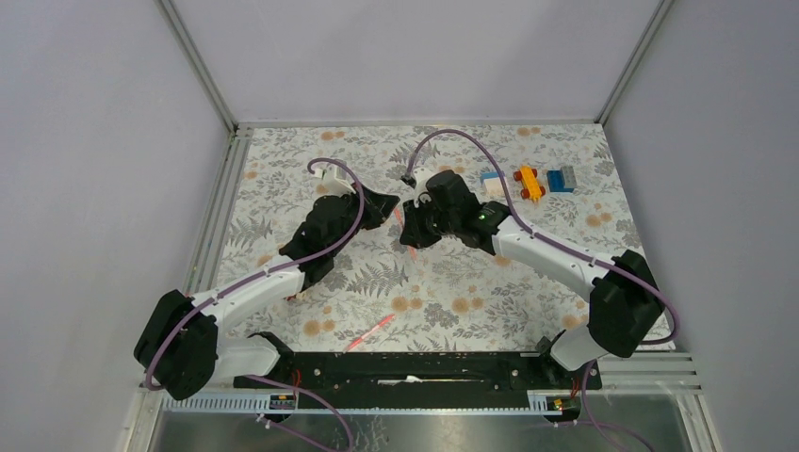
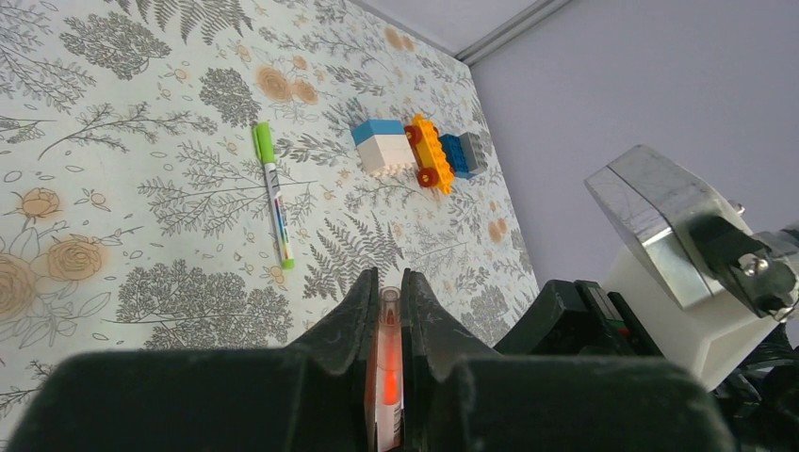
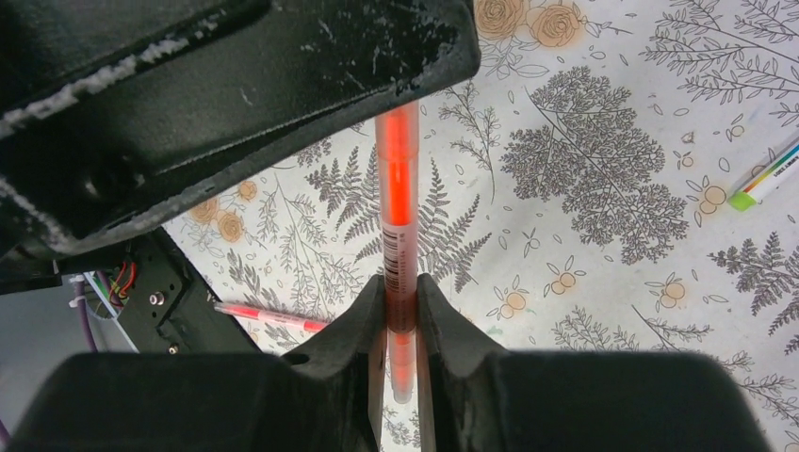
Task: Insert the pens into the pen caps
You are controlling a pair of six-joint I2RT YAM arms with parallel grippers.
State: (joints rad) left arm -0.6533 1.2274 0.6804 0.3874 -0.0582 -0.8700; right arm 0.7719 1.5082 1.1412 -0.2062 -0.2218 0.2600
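two black robot arms meet above the middle of a floral tablecloth. the right pincer is closed narrow on a pink-red pen, gripping it near one end. the rest of the shaft runs straight out ahead of its fingertips and disappears under the black body of the left pincer. the left pincer is pinched almost shut too, on a pink-red tube that glows orange between its fingers. these views do not show whether that tube is a loose cap or the far end of the same pen. it lines up with the pen, so this looks like the pushing-together step, with the join itself hidden.

ahead of the left pincer's fingertips and off to their left, a white pen lies flat on the cloth with a bright green cap on one end; it appears already capped. further ahead sits a row of toy blocks. a second pink-red pen lies down on the cloth to the left of the right pincer's fingers, by the black base rail; its cap state is too small to tell.

as a judgement: one pen done, one in hand, possibly one left.
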